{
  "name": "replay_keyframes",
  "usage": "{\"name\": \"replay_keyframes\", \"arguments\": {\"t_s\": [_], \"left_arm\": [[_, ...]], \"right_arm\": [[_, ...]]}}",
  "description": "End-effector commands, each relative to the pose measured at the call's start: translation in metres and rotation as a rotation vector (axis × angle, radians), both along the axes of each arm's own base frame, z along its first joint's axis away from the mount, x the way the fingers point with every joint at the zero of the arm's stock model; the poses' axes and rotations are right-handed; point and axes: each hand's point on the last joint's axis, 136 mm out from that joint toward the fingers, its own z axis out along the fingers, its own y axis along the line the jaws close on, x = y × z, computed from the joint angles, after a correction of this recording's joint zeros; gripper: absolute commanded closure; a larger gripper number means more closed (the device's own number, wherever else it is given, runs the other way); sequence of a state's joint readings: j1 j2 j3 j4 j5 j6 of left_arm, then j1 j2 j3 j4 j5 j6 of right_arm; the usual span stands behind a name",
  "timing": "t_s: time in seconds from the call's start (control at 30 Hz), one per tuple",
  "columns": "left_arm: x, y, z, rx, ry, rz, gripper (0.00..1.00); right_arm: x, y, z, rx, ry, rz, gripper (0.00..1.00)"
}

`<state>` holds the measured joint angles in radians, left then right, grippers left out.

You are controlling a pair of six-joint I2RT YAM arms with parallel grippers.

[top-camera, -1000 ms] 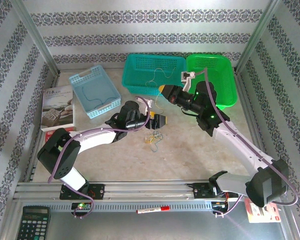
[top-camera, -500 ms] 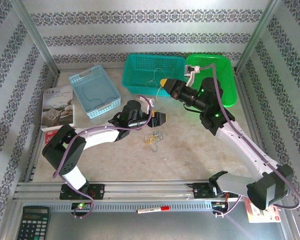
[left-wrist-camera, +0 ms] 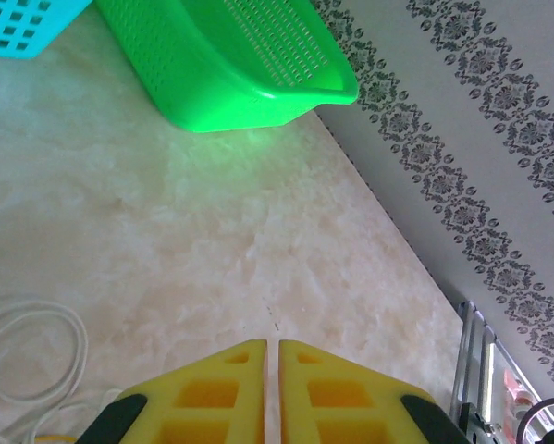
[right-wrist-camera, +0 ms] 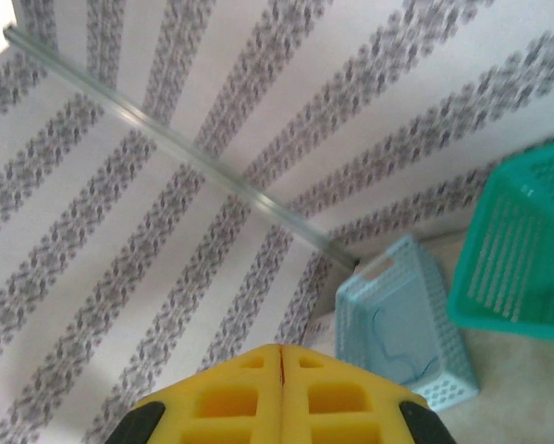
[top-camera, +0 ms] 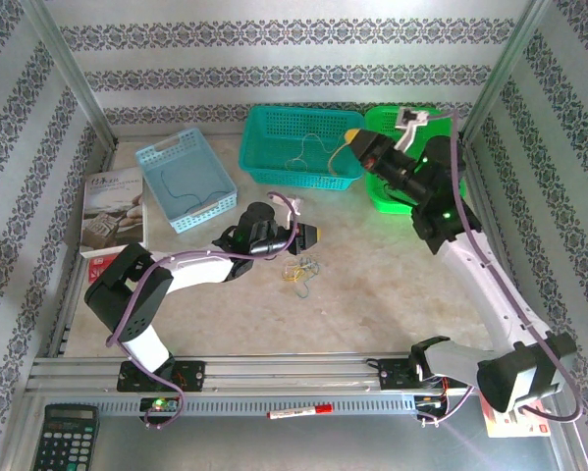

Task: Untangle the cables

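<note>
A small loopy clump of thin white and yellow-tan cables (top-camera: 298, 267) lies on the marble table, just in front of my left gripper (top-camera: 311, 235). In the left wrist view the left gripper (left-wrist-camera: 272, 344) has its yellow jaws shut on nothing, and white cable loops (left-wrist-camera: 27, 342) lie to its lower left. A single pale cable (top-camera: 308, 152) rests in the teal basket (top-camera: 274, 123). A blue cable (top-camera: 181, 191) lies in the light-blue basket (top-camera: 156, 157). My right gripper (top-camera: 352, 137) hangs raised by the teal basket's right end, shut (right-wrist-camera: 281, 348) on a yellow-tan cable that hangs from it.
A green basket (top-camera: 446, 177) stands at the back right, beside the teal one. A book (top-camera: 112, 211) lies at the left. On the near rail side are a calculator (top-camera: 63, 437) and a red marker (top-camera: 298, 412). Patterned walls enclose the table.
The right arm has swung up and to the right, from the teal basket's front edge to its right end. The left gripper stayed by the clump and narrowed its jaws.
</note>
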<state>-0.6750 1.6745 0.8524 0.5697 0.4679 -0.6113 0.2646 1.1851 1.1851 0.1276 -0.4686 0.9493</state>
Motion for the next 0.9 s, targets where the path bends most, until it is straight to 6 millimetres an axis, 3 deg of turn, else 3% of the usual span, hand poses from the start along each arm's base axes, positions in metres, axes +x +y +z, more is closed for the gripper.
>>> {"name": "replay_keyframes", "arguments": {"t_s": [0.0,0.23,0.37,0.5,0.87], "left_arm": [[-0.003,-0.006,0.013,-0.05,-0.035,-0.018,0.89],[-0.002,-0.007,0.02,-0.058,-0.047,-0.022,0.9],[-0.004,-0.006,0.022,-0.062,-0.047,-0.02,0.83],[-0.004,-0.002,0.022,-0.056,-0.051,-0.008,0.69],[-0.003,0.004,0.036,-0.045,-0.065,0.021,0.07]], "right_arm": [[0.001,-0.018,0.026,-0.01,-0.07,-0.059,1.0],[0.026,-0.054,0.024,-0.063,-0.076,-0.185,1.0],[0.046,-0.083,0.014,-0.111,-0.072,-0.294,1.0],[0.073,-0.111,-0.002,-0.143,-0.049,-0.392,1.0],[0.16,-0.184,-0.076,-0.238,0.077,-0.661,1.0]]}}
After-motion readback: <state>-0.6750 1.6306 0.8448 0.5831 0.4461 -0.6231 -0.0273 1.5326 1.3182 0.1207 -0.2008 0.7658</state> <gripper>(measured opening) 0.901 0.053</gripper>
